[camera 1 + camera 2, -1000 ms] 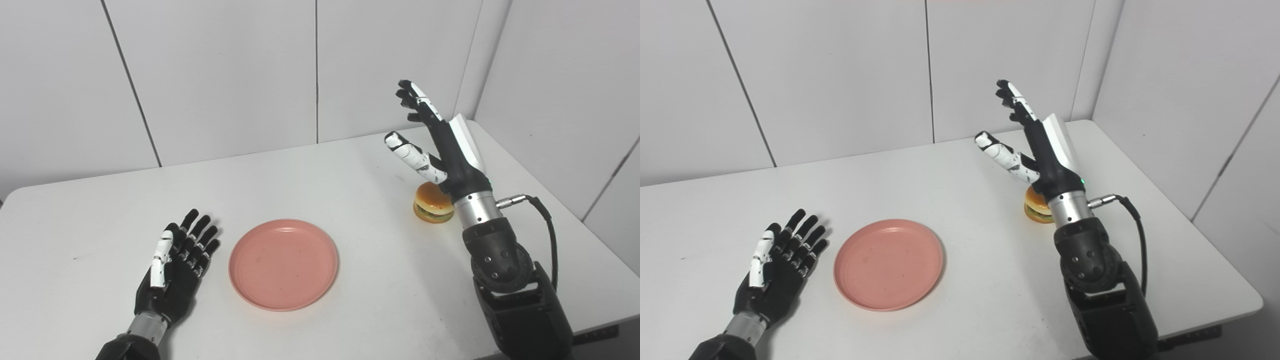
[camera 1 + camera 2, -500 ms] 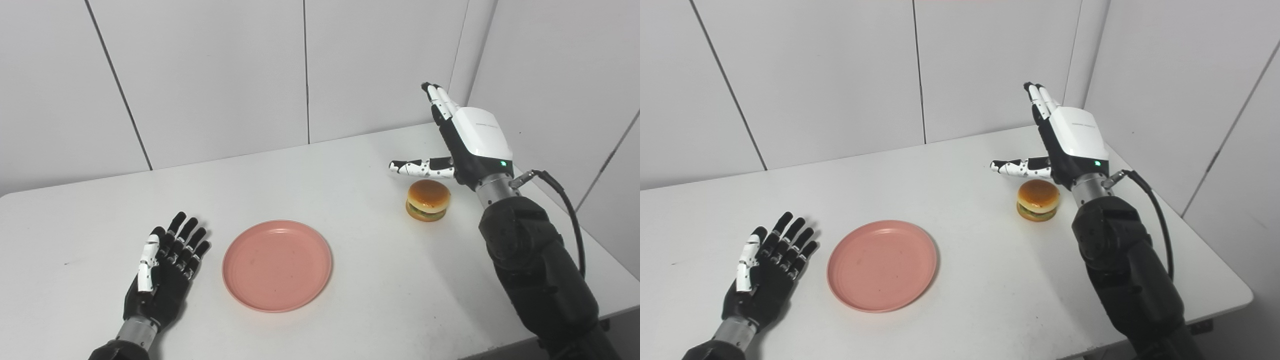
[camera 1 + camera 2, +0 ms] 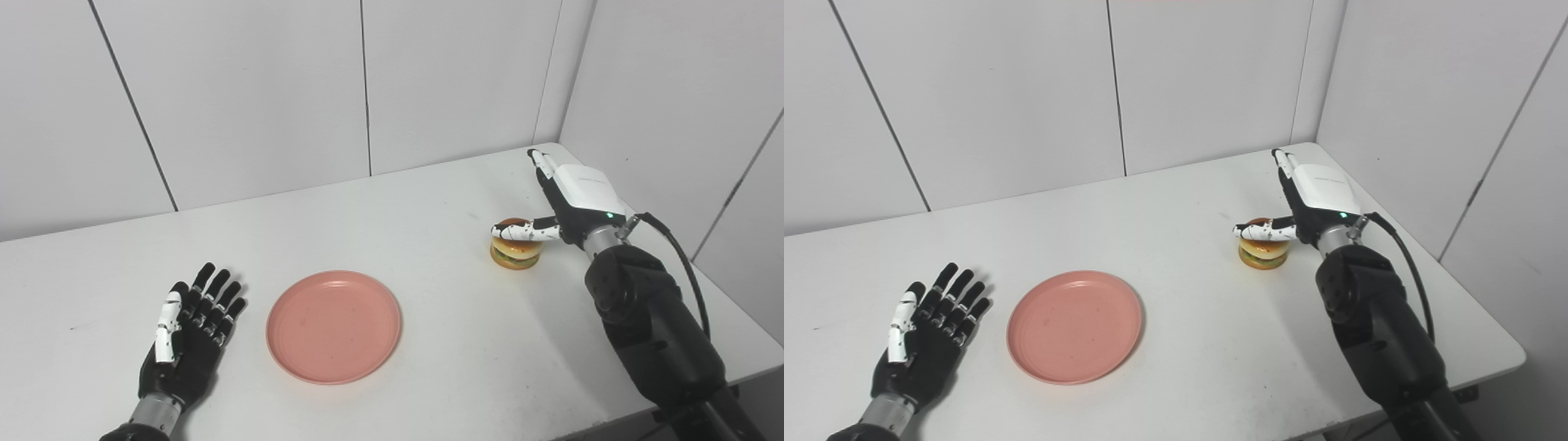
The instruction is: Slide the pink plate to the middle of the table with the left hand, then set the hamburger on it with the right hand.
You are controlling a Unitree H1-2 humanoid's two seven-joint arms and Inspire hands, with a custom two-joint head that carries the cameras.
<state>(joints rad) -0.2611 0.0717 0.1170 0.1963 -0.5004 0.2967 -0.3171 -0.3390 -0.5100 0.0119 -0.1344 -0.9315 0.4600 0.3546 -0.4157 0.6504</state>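
Nearest the front edge of the white tabletop (image 3: 429, 202), the left hand (image 3: 187, 340), black with a white thumb, lay palm up and released, fingers spread apart and gripping nothing. It rested flat on the surface at the left side, its forearm entering from the bottom edge.

Just to the right of that hand, apart from it by a strip of bare tabletop, sat the round pink plastic plate (image 3: 334, 326). The plate lay flat near the middle of the tabletop, toward the front, and carried nothing.

Further back and well to the right, the bulky black right forearm rose from the bottom right corner, a black cable looping beside its wrist. The right hand (image 3: 572, 196), black with a white back shell and a small green light near the wrist, was released: its fingers stretched straight toward the far corner, not curled round anything. Its white-and-black thumb (image 3: 1265, 231) stuck out sideways to the left and lay across the top bun of the small toy hamburger (image 3: 515, 252), brown bun with green and yellow layers. Whether the thumb pressed the bun or hung just above it could not be told. The hamburger stood on the tabletop at the right, well apart from the plate.

Behind everything stood plain white wall panels (image 3: 245, 92).
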